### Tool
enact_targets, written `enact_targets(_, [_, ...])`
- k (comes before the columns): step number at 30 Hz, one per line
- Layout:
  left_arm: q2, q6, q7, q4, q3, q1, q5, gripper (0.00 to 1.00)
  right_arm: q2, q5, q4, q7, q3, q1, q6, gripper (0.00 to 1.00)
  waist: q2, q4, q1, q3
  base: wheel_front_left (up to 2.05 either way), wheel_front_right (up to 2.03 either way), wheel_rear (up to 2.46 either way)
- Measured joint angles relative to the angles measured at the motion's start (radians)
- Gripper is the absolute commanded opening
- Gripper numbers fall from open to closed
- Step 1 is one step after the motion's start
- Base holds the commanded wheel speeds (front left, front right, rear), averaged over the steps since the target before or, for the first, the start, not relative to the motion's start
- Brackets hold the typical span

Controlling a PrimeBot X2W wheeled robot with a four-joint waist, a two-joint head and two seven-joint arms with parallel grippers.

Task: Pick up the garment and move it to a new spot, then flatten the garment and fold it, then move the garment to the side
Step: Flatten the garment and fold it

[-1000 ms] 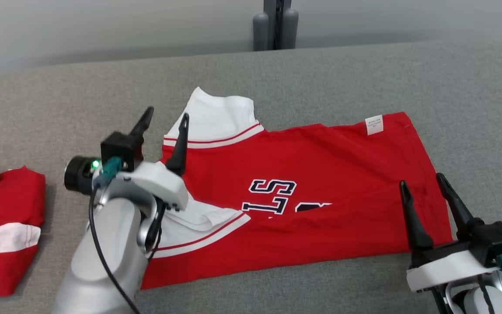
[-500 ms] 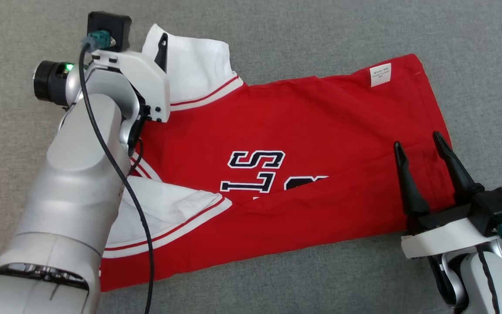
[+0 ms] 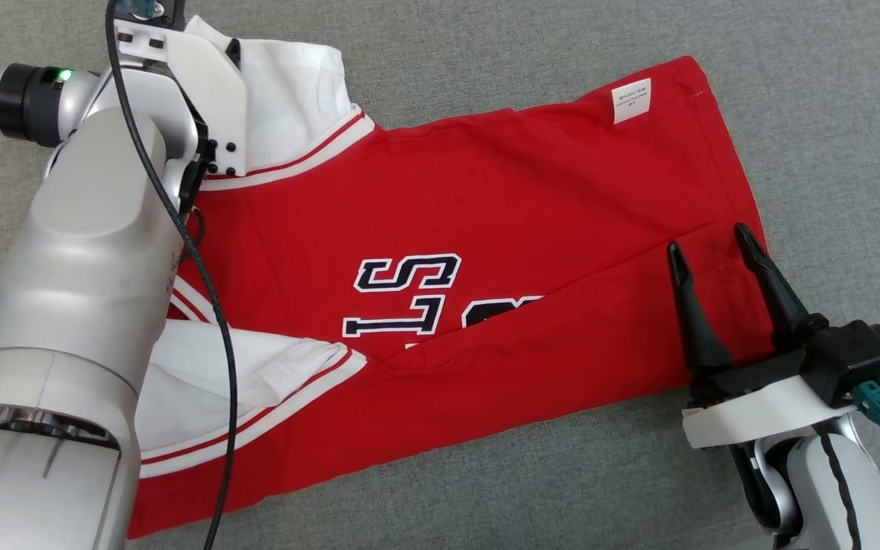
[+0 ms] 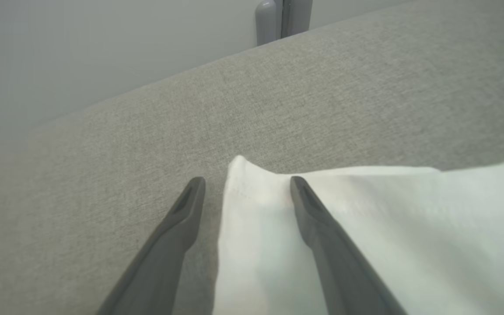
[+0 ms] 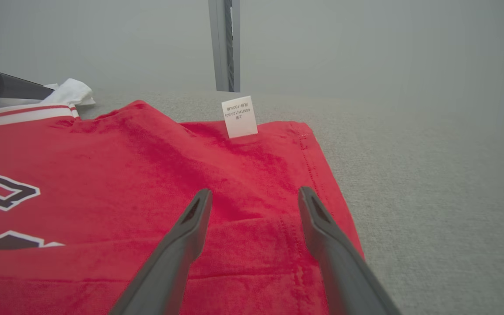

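The red garment (image 3: 486, 198) with dark lettering lies spread on the grey cloth surface (image 3: 829, 114), its lower part folded up over the letters. Its far white sleeve (image 3: 287, 92) lies at the top left and its near white sleeve (image 3: 211, 374) at the lower left. My left arm (image 3: 88, 229) reaches over to the far sleeve. My left gripper (image 4: 247, 183) stands open, straddling the corner of that sleeve (image 4: 365, 218). Over the garment's right hem my right gripper (image 3: 707, 248) is open, with red cloth (image 5: 147, 166) below its fingers and nothing held.
A white label (image 3: 631, 101) sticks up at the garment's far right corner. Behind the surface's far edge are a pale wall and a grey post (image 5: 225, 43). Bare grey cloth lies to the right of the hem (image 5: 431, 197).
The head camera has tilted down, so the whole picture shifted. My left gripper has reached forward onto the far white sleeve's corner. The right gripper has stayed open over the hem.
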Motion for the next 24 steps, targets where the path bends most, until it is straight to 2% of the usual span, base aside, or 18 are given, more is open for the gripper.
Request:
enact_targets(3, [0.007,0.002,-0.002,0.008,-0.001,-0.007,-0.004,0.97,-0.001,0.008,-0.004,0.0,0.012,-0.007,0.0,1.0,0.0,-0.007,0.0,0.002,0.0,0.0,0.0])
enact_targets(4, [0.007,0.001,-0.012,0.009,-0.001,-0.008,-0.008,0.22,-0.003,0.009,-0.006,0.0,0.012,-0.01,0.0,1.0,0.0,-0.008,0.0,0.003,0.0,0.0,0.0])
enact_targets(5, [0.007,0.001,-0.012,0.009,-0.001,-0.008,-0.008,0.0,-0.003,0.009,-0.006,0.0,0.012,-0.01,0.0,1.0,0.0,-0.008,0.0,0.003,0.0,0.0,0.0])
enact_targets(12, [-0.002,-0.022,-0.021,0.022,-0.011,-0.022,-0.021,0.0,-0.024,0.012,0.002,0.0,0.013,-0.026,0.0,1.0,0.0,0.008,0.0,0.006,0.0,0.0,0.0])
enact_targets(14, [-0.003,-0.03,-0.04,0.02,-0.008,-0.026,-0.029,0.0,-0.029,0.051,0.016,0.0,0.01,-0.059,0.0,1.0,0.0,0.015,0.0,0.007,0.0,0.0,0.0])
enact_targets(19, [-0.007,-0.066,-0.066,0.009,0.012,-0.052,-0.07,0.0,-0.117,0.151,0.198,0.007,0.094,-0.201,0.0,1.0,0.0,0.031,0.0,0.017,0.0,0.0,0.0])
enact_targets(24, [-0.004,-0.093,-0.08,-0.002,0.017,-0.072,-0.097,0.0,-0.185,0.26,0.315,0.091,0.172,-0.397,0.0,1.0,0.0,0.045,0.0,0.033,0.0,0.0,0.0])
